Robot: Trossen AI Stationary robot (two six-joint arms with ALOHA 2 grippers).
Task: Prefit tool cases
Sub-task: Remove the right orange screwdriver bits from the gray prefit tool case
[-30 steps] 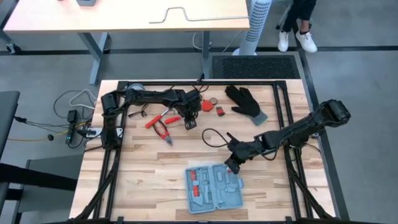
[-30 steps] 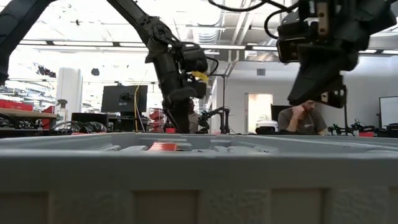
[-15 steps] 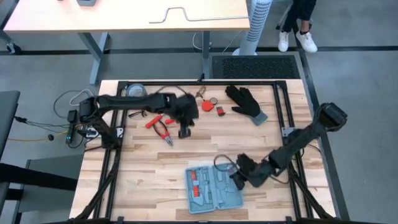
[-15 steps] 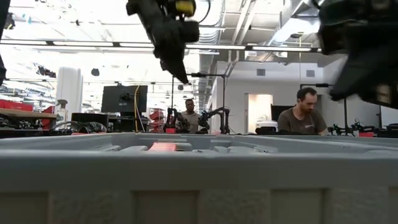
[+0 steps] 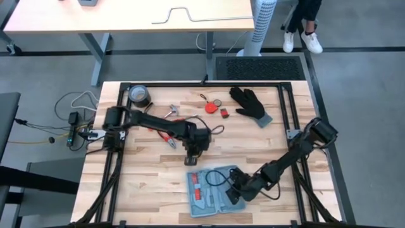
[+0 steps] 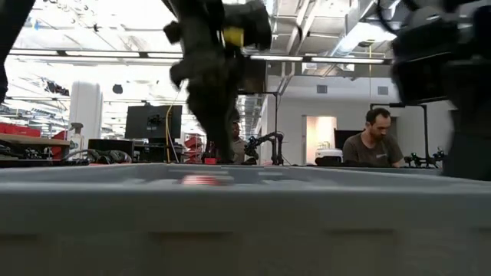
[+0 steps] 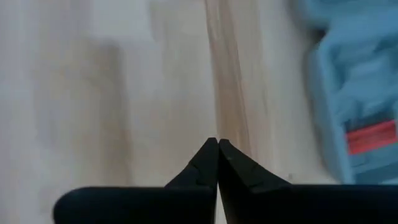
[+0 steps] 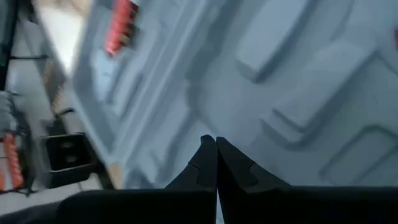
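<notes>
- Tool case [image 5: 215,193]: blue-grey, lies open and flat on the wooden table [image 5: 285,145] near its front edge, centre. Long axis runs roughly left-to-right, slightly tilted.
- Right gripper [image 5: 237,189]: over the case's right half, directly above the grey moulded recesses. Fingers pressed together, nothing between them.
- Left gripper [image 5: 192,159]: just behind the case's back-left corner, over bare wood. Fingers also closed tip to tip, holding nothing.
- Key relation: right arm is nearer, already above the case; for the left, the case lies just ahead and to one side.
- Views: right wrist cam shows empty recesses and red-handled bits [image 8: 121,22] close up; overhead only hints at them.
- Left wrist cam shows the case edge beside the closed tips, w/ a gap of wood between.
- Low cam: case wall fills the foreground; seated person [image 6: 372,142] in the room behind.
</notes>
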